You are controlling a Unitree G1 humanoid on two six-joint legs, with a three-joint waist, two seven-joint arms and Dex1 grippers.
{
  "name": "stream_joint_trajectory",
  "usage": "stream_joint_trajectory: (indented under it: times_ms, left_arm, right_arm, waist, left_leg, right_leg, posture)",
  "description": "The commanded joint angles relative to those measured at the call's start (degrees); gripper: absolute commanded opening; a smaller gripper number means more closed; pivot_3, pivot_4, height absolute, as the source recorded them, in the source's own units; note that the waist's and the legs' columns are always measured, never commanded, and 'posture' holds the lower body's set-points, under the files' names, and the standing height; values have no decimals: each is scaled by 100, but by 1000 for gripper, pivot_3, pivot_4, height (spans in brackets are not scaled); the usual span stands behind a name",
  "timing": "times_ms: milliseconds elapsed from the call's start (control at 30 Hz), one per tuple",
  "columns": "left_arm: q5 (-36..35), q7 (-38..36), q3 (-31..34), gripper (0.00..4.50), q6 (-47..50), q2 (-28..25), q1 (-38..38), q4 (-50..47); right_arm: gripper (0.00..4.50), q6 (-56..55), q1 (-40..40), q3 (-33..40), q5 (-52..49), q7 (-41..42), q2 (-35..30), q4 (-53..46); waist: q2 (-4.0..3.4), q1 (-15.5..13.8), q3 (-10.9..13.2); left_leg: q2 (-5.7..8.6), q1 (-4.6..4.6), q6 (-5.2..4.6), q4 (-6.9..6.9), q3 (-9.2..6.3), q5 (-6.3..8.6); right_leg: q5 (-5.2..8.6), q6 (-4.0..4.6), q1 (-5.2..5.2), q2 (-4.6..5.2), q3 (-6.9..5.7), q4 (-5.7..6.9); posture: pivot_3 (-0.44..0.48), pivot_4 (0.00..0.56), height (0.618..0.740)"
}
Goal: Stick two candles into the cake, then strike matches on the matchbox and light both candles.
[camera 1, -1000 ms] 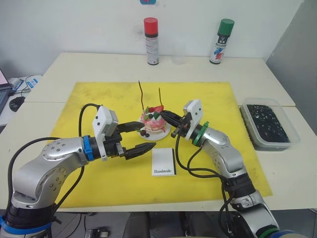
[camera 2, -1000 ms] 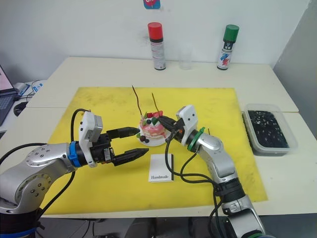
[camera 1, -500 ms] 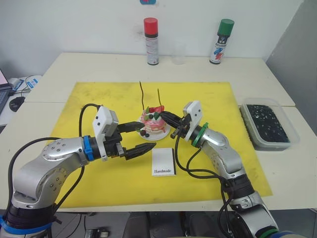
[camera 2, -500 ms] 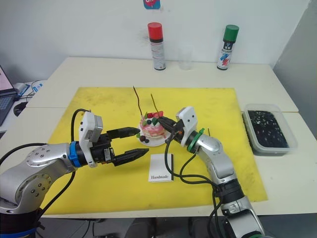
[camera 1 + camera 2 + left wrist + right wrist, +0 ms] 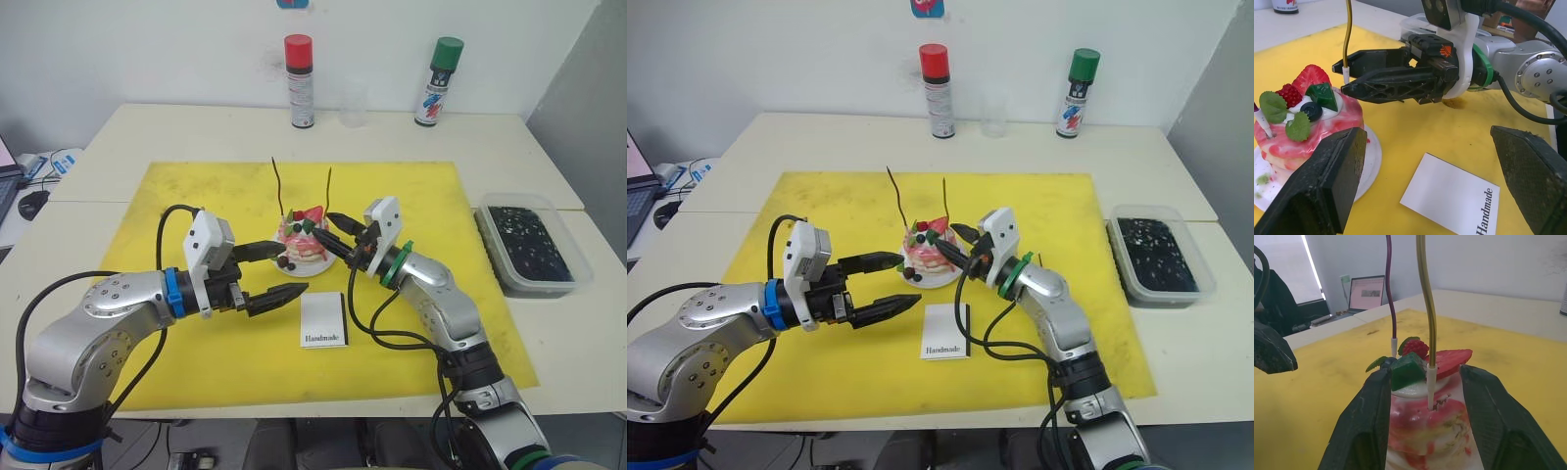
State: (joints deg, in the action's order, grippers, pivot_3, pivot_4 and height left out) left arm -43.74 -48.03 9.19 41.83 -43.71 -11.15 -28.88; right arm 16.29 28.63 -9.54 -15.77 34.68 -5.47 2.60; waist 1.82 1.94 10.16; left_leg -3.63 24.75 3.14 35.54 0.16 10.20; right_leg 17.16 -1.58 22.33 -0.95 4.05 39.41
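The cake (image 5: 302, 245) is seen on its small white plate (image 5: 318, 266) near the middle of the yellow mat (image 5: 196, 196), between the two grippers. One candle (image 5: 278, 186) is already planted in the left part of the cake top and stands upright. A second candle (image 5: 327, 191) stands upright at the cake's right edge, and it cannot be told for certain whether its pale foot is set in the cream or hangs just beside it.

The right gripper (image 5: 331, 231) is found at the cake's right side, fingers parted, with the second candle's foot lying between or just beyond them; whether it is being pinched cannot be told. The left gripper (image 5: 278, 272) is held wide open at the cake's near left, one finger just beside the plate and nothing between the fingers.

The matchbox (image 5: 323, 319) lies flat on the mat nearer than the cake, between both arms, its long axis running near to far and the printed end nearest. It is judged that the left gripper is slightly closer to it. No matches can be made out.
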Motion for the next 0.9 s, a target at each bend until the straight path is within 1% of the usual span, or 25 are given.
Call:
stream_joint_trajectory:
  times_ms: [33,100,300,400,500,533,567,633,700,733,900]
  left_arm:
    - [-53,-22,142,4500,-28,-88,14,-61]
    - [-275,-37,331,4500,209,-187,83,-16]
    - [-1310,13,826,4500,1431,-656,254,184]
    - [-2215,95,940,4500,2620,-1019,283,515]
    - [-2902,179,900,4500,3409,-1193,305,868]
    - [-3072,264,894,4500,3604,-1195,289,988]
    - [-3196,439,820,4500,3801,-1116,237,1144]
    - [-3329,772,705,4500,4001,-928,115,1353]
    - [-3421,1094,617,4500,4130,-701,-22,1519]
    - [-3445,1219,596,4500,4170,-608,-71,1555]
    - [-3628,1853,558,4500,4325,-112,-251,1917]
  right_arm:
    - [2315,68,70,164,-63,-58,-115,-427]
    - [2315,235,-2,239,-128,-34,-285,-685]
    - [2315,742,-266,486,-238,28,-1012,-1474]
    - [2315,994,-511,457,-221,361,-1656,-1940]
    - [2315,1435,-655,439,-458,676,-2126,-2254]
    - [1963,1519,-689,458,-510,719,-2213,-2325]
    - [1718,1562,-763,414,-524,895,-2416,-2430]
    - [1053,1622,-872,310,-499,1113,-2694,-2577]
    - [277,1643,-962,210,-461,1196,-2834,-2690]
    - [14,1660,-992,180,-462,1206,-2864,-2732]
    - [14,1736,-1081,-88,-353,1279,-2979,-2875]
  waist:
    - [0,0,0]
    - [0,0,0]
    - [0,-2,1]
    - [1,-5,4]
    - [0,-2,4]
    - [0,-1,4]
    - [1,-2,5]
    - [-1,-4,6]
    - [0,-7,5]
    - [2,-8,6]
    - [4,-11,7]
  left_leg:
    - [0,0,0,0,0,0]
    - [0,0,0,0,0,0]
    - [-1,0,0,-7,-3,0]
    - [0,0,0,-7,-2,0]
    - [0,0,0,-10,-1,0]
    - [0,0,0,-10,-1,0]
    - [-2,0,0,-10,-1,0]
    - [-2,0,0,-10,-4,0]
    - [1,-1,0,-10,-4,0]
    - [1,-1,-1,-10,-4,0]
    - [3,0,0,-9,-2,0]
  right_leg:
    - [0,0,0,0,0,0]
    - [0,0,0,0,0,0]
    - [12,-12,2,1,-4,-1]
    - [14,-13,1,3,-3,-4]
    - [17,-16,2,4,-3,-6]
    - [17,-16,3,4,-3,-5]
    - [19,-14,3,4,-4,-4]
    - [19,-14,3,3,-6,-4]
    - [19,-14,1,4,-6,-5]
    - [18,-15,0,4,-6,-8]
    - [17,-17,0,5,-3,-7]
  posture:
    - [0,150,740]
    - [0,150,740]
    - [0,150,740]
    - [0,150,740]
    - [0,150,740]
    - [0,150,740]
    - [0,150,740]
    - [0,150,740]
    - [0,150,740]
    - [0,150,740]
    - [0,150,740]
